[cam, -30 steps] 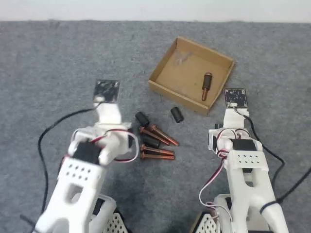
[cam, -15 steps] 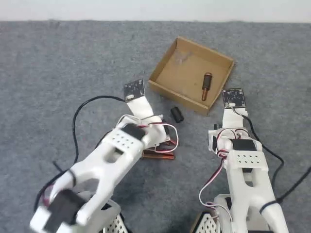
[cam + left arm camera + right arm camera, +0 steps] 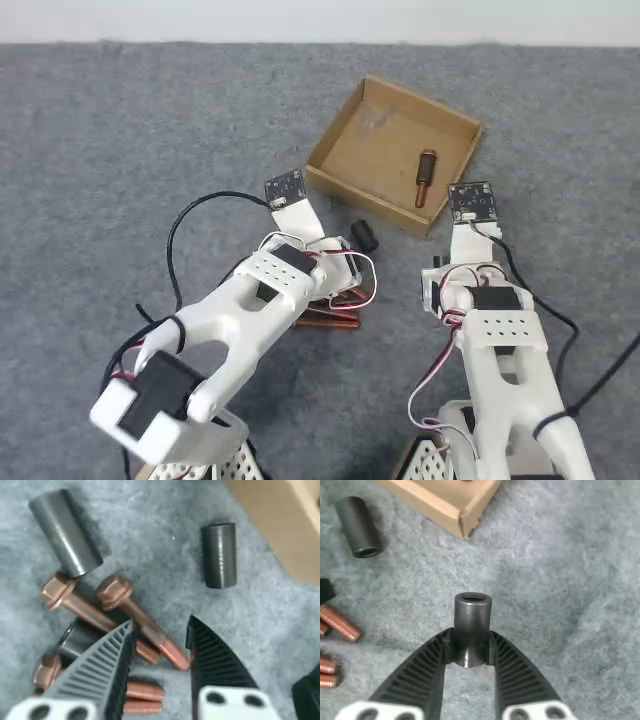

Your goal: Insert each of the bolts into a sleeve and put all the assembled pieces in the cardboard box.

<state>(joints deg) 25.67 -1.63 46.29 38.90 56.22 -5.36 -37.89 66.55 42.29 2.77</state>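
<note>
My left gripper [image 3: 161,625], swung in over bolt pile within last second, now hangs open astride one bolt [image 3: 150,630], just short of box [image 3: 360,195]. Right gripper [image 3: 469,645] clamps sleeve [image 3: 472,620] off box corner. One assembled piece [image 3: 425,177] lies inside box. I judge bolt pickup imminent.

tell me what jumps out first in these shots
The right gripper is shut on a black sleeve, not far from a corner of the cardboard box. The left gripper hangs open over a heap of copper bolts. One assembled piece lies inside the box.
</note>
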